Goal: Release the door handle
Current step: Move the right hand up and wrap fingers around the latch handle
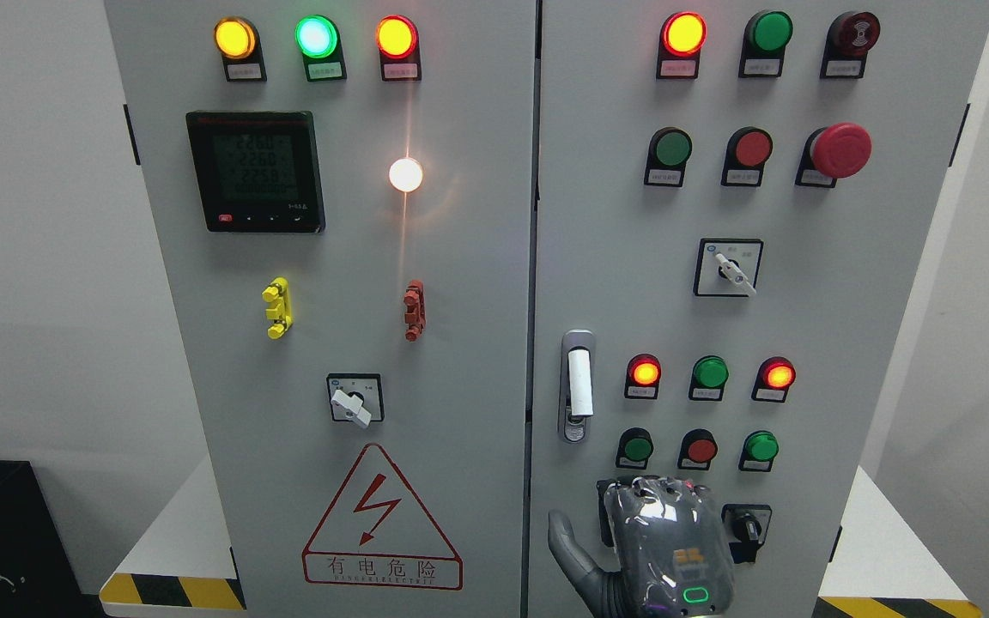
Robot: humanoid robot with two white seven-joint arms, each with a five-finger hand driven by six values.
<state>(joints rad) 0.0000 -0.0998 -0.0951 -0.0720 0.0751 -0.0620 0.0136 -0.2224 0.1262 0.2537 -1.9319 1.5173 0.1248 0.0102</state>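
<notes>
The door handle (pixel 579 384) is already left free, the right hand (pixel 662 545) being held well below it, thumb spread aside; its fingers' state cannot be told.

Matt grey painted metal cabinet (pixel 460 283), chrome handle plate w/ white plastic door handle (pixel 579 383), glossy plastic-wrapped hand (pixel 666 549)

- You face an industrial electrical test bay: a grey control cabinet (pixel 460 343) with indicator lamps (pixel 316 37) at 12 o'clock.
- High-voltage warning triangle (pixel 381 522) at 6 o'clock, hazard striping (pixel 172 590) at 7.
</notes>
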